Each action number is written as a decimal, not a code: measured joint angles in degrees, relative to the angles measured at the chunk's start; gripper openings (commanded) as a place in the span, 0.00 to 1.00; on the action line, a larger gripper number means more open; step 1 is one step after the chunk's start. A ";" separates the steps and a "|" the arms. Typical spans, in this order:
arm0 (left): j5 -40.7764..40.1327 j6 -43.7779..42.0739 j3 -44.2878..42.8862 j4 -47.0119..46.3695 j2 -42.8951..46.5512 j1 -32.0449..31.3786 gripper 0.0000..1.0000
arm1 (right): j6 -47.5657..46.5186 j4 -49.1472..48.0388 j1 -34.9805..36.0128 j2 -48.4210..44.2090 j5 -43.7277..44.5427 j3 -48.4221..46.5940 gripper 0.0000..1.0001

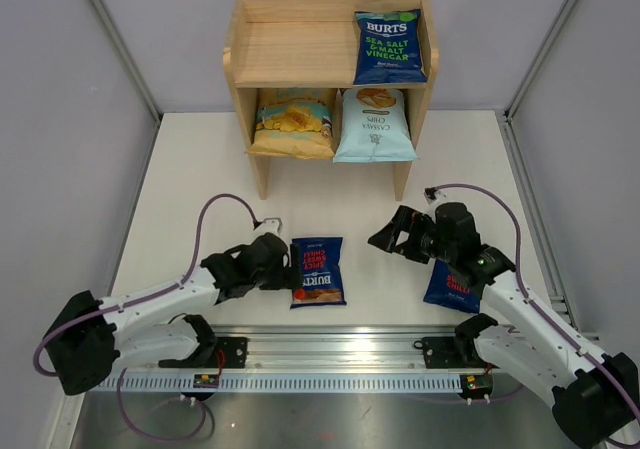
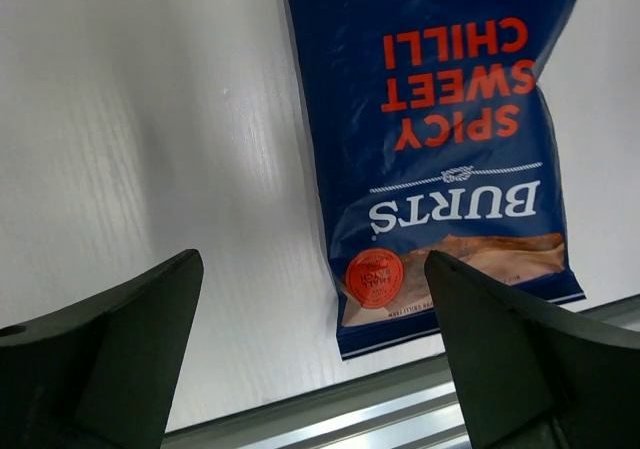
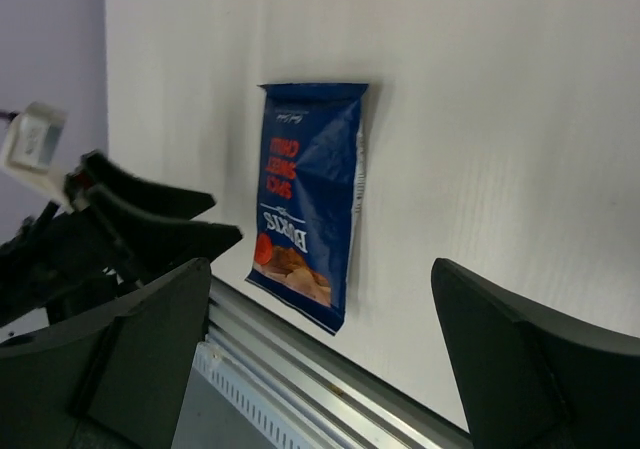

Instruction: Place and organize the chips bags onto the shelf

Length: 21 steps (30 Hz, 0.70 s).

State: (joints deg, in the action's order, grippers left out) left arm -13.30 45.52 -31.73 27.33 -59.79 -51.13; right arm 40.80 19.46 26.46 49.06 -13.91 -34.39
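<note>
Chips bags number five in the overhead view. Three are on the light wooden two-tier shelf (image 1: 295, 49), far ahead of both grippers. A dark blue Burts sea salt and malt vinegar bag (image 1: 390, 47) is on the right of the upper tier. Below it, a yellow-and-teal bag (image 1: 292, 121) sits just beside a pale blue cassava bag (image 1: 375, 124) in the lower tier.

The other two lie flat on the white table (image 1: 200, 169). A dark blue Burts spicy sweet chilli bag (image 1: 318, 270) lies just to the right of the left gripper (image 1: 288, 269), whose fingers stand wide apart and grip nothing. The left wrist view adds detail the overhead view lacks. The bag lies toward the gripper's right-hand finger, with its bottom seam near the silver metal rail (image 2: 400, 409). The rest of the gap between the fingers is mostly bare table. Whether that finger touches the bag cannot be told.

The right gripper (image 1: 388, 231) hangs above the table, its jaws likewise spread and empty. Its wrist camera looks across at the chilli bag, well ahead of its fingertips, and catches the left gripper's dark fingers beside the bag's far edge.

A second dark blue bag with red lettering (image 1: 452, 287) lies behind the right gripper, partly covered by that arm. Only the overhead view shows it.
</note>
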 measured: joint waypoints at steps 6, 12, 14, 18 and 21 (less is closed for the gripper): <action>6.03 0.13 3.26 -9.16 -6.19 4.28 0.82 | 1.84 -9.75 0.00 -2.80 -11.43 6.10 1.00; 7.72 1.07 2.08 -15.15 -11.69 4.63 0.60 | 1.88 -10.25 0.00 -9.40 -14.12 9.22 0.99; 7.61 1.79 1.16 -15.61 -13.49 4.63 0.58 | 1.90 -9.97 0.00 -12.28 -14.14 9.99 0.99; 7.28 3.08 0.28 -15.91 -15.17 4.63 0.44 | 2.34 -9.60 0.00 -16.04 -14.21 10.23 0.99; 7.17 4.09 0.26 -16.00 -15.82 4.63 0.18 | 2.69 -9.11 0.00 -17.92 -14.23 10.23 0.98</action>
State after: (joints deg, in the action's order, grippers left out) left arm -6.13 49.60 -31.46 11.33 -75.61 -46.50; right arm 43.48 10.35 26.46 31.14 -28.14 -24.16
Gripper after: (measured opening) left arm 0.302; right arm 0.990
